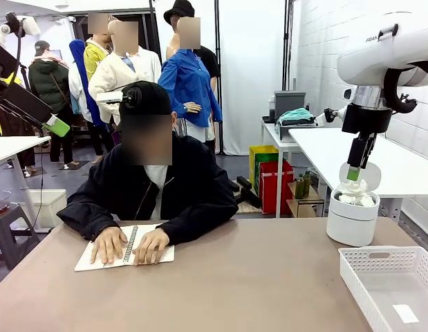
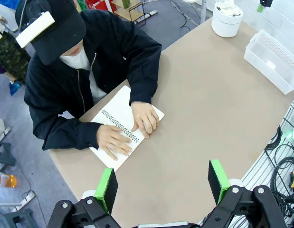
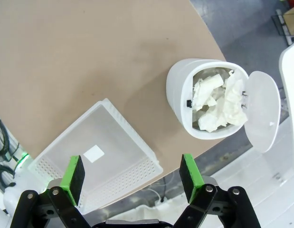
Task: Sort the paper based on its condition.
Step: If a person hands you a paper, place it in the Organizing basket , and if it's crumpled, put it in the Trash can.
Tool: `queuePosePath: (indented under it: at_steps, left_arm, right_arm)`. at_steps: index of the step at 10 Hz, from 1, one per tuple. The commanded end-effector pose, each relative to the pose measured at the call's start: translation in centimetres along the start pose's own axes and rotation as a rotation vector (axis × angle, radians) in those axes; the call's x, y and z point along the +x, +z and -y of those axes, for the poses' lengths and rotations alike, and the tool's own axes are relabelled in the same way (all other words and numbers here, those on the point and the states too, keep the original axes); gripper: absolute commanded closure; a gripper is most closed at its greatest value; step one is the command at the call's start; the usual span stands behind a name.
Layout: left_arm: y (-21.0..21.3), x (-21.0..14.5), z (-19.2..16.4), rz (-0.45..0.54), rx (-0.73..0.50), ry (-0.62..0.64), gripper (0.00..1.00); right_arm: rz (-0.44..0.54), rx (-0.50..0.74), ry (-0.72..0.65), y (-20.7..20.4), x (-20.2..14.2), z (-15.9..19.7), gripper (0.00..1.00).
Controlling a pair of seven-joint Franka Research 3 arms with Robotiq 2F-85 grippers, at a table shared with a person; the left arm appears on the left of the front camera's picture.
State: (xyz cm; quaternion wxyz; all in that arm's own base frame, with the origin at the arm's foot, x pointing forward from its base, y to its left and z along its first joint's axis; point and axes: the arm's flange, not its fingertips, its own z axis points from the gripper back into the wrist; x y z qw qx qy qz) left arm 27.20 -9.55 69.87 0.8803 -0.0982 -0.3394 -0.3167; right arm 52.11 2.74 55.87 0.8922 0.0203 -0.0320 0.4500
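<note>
Looking down, the right claw (image 3: 130, 175) is spread wide and empty above a white basket (image 3: 119, 124) and a bin (image 3: 179, 102) stuffed with paper (image 3: 222, 103). From its own wrist, the left claw (image 2: 162, 185) hangs spread over the tabletop (image 2: 208, 109), with a person's hands (image 2: 129, 128) on a notebook (image 2: 119, 111).

you've got matt tan table (image 1: 255, 283) | glossy white plastic bin (image 3: 182, 102), creased paper (image 3: 218, 102) inside | perforated white plastic basket (image 3: 113, 161) at right edge | paper notebook (image 2: 120, 118), metal spiral
</note>
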Motion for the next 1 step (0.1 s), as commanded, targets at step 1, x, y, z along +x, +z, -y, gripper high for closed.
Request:
queuePosePath:
  at_steps: [1]
  left_arm:
    - [0.06, 0.0, -0.03, 0.0, 0.003, 0.001, 0.0]
  right_arm:
    - [-0.002, 0.001, -0.003, 0.17, 0.02, -0.04, 0.0]
